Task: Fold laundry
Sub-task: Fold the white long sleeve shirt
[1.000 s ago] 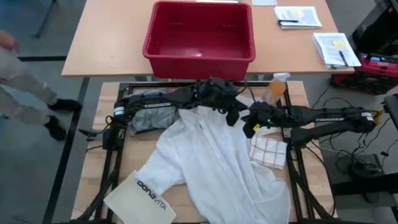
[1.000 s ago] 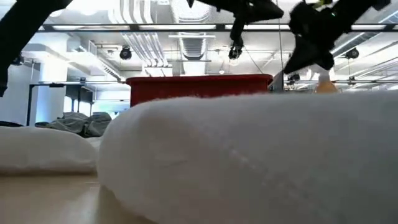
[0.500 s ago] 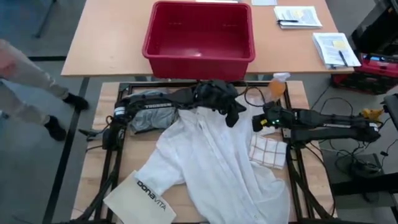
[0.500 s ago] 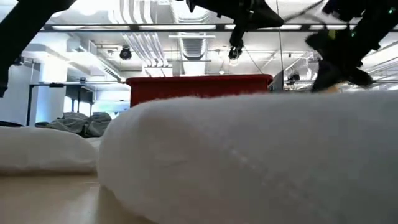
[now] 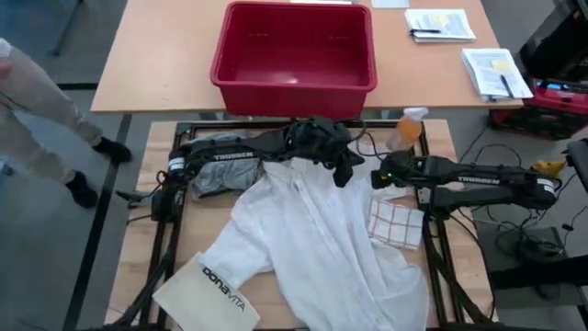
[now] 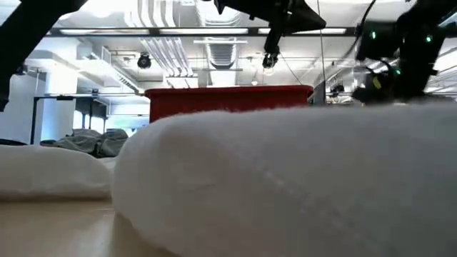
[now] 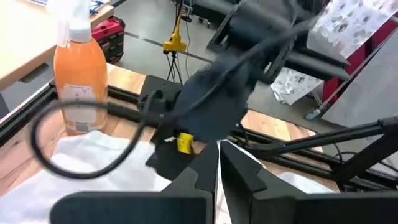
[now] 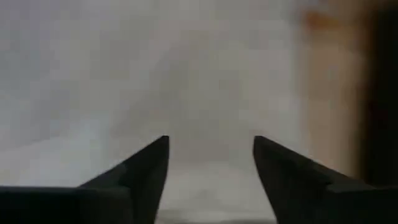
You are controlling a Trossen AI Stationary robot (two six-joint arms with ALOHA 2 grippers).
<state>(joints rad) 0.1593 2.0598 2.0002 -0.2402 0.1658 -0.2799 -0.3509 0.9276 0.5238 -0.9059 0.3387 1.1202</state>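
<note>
We are looking straight down at a wooden table (image 5: 138, 241) where a large white button-front shirt (image 5: 322, 244) is lying spread from the frame's centre down toward the lower right, its collar pointing up toward the middle. Our left gripper (image 5: 342, 168) is sitting at that collar end, just above centre; in the left wrist view its two dark fingers (image 7: 196, 180) are pressed nearly together with only a thin gap, and whether cloth is caught between them we cannot tell. Our right gripper (image 5: 378, 176) is hovering right of centre over the shirt's upper right edge, and in the right wrist view its fingers (image 8: 149, 165) are standing spread apart above pale cloth. A grey T-shirt (image 5: 213, 175) is lying bunched under the left arm, centre left. A white bag (image 5: 213, 292) at the lower left is reading "bonavita" in dark letters. A checked cloth (image 5: 397, 225) is resting just beside the shirt on the right. An orange spray bottle (image 5: 405, 129) is standing at the table's upper right, its label too small to read. A red bin (image 5: 294, 57) is occupying the upper centre, with printed papers (image 5: 439, 24) at the upper right, unreadable. A person (image 5: 37, 119) is showing at the left edge.
</note>
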